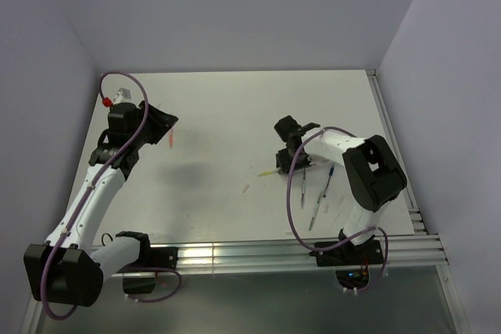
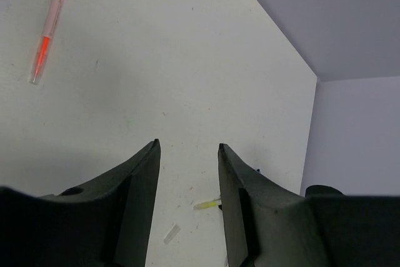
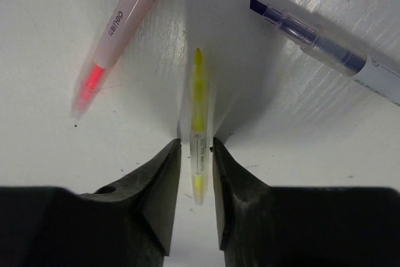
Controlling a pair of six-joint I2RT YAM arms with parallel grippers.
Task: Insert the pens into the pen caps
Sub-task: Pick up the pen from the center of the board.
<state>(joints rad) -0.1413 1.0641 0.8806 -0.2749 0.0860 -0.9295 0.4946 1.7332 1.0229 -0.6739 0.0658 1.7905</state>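
We judge the step in hand to be the pick-up of one pen. The right end effector (image 3: pixel 194 142) sits low over the worktop (image 1: pixel 235 107) with a finger on each side of the yellow pen (image 3: pixel 199 110). The gap is barely wider than the barrel. The pen looks smeared in the right wrist view, so we cannot tell whether the fingers already pinch it or merely flank it.

The yellow pen lies right of centre on the worktop, just left of the right arm's wrist. Its long axis runs straight ahead out of the jaws, across their closing line, and most of its length sticks out in front. The far end narrows to a point and faces away from the end effector. In the top view that means roughly leftward, toward the middle of the worktop.

A pink pen (image 3: pixel 119 29) lies just to its left and a blue pen (image 3: pixel 312 35) to its right, both angled and apart from it.

The left end effector (image 2: pixel 187 145) hangs open and empty above the left side, with a red pen (image 2: pixel 49 26) lying ahead of it.

Next, we think, the right fingers need a firm, square pinch, then a lift. A small pale piece (image 1: pixel 246 189), probably a cap, lies nearby. The pen's pointed end must line up with it along one axis.
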